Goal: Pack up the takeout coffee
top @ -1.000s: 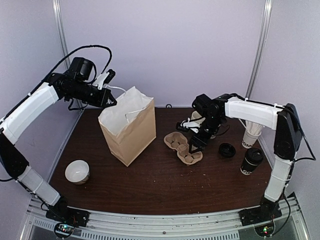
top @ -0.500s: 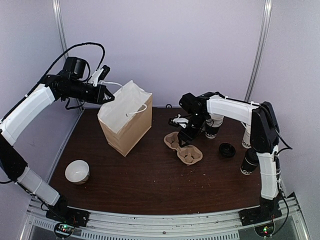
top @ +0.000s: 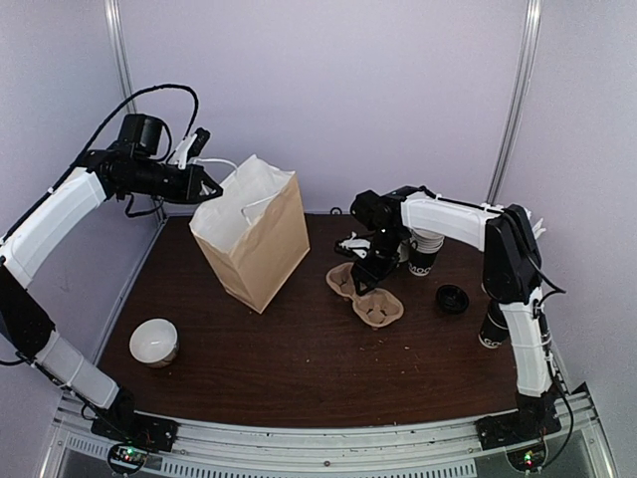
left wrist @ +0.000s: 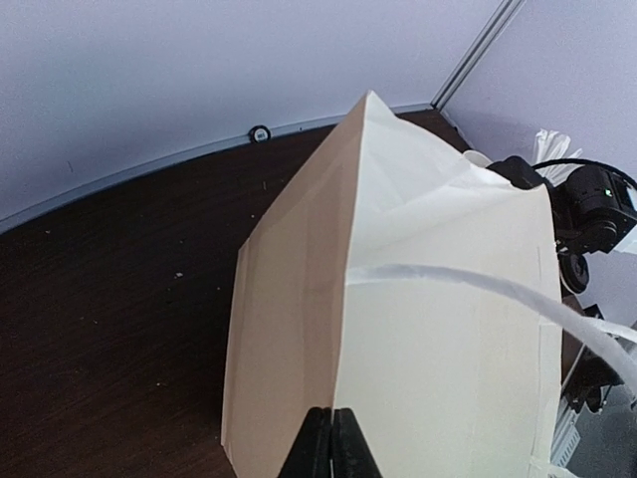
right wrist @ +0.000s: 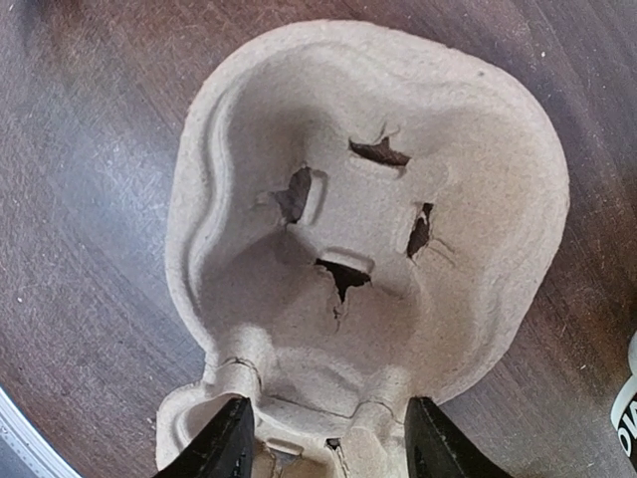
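Observation:
The takeout coffee [top: 495, 324], a cup with a black lid, stands at the right edge, partly hidden behind the right arm. A brown paper bag [top: 251, 242] stands tilted at the back left, its mouth open. My left gripper [top: 204, 185] is shut on the bag's top rim; in the left wrist view the shut fingertips [left wrist: 333, 445] pinch the bag's [left wrist: 398, 329] edge. My right gripper [top: 364, 271] is open just above a pulp cup carrier [top: 378, 310]. In the right wrist view its fingers [right wrist: 225, 440] straddle the carrier's [right wrist: 368, 219] middle ridge.
A lidless white cup with a black band [top: 422, 259] stands behind the right gripper. A loose black lid [top: 453, 298] lies right of the carrier. A white mug [top: 154, 342] sits at the front left. Walls close in at the back and sides.
My left gripper has pulled the bag's rim up and left, with the bag still tilted. My right gripper has moved left and come down over the carrier.

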Controlling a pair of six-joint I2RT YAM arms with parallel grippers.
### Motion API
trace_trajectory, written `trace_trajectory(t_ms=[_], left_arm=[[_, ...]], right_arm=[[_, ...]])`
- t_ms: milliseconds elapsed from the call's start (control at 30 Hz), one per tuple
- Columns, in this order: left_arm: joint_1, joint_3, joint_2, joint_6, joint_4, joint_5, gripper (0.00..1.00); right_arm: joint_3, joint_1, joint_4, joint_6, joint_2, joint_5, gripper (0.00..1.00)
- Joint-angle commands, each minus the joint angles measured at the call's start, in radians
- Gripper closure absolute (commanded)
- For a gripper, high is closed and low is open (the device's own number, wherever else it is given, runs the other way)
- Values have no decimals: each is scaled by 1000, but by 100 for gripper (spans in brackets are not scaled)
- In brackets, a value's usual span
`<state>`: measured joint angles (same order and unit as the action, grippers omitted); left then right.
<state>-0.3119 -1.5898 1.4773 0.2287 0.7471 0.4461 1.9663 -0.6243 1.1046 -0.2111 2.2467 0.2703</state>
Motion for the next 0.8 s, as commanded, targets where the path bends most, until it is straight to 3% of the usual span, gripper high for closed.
trace_trajectory(t_ms=[0,767], left_arm=[[32,10,-13,30,-74,54,100],[50,11,-3,47,-79,94,100]], right_arm=[[47,-12,23,16,24,-28,46],[79,-52,30,35,39,-142,50]])
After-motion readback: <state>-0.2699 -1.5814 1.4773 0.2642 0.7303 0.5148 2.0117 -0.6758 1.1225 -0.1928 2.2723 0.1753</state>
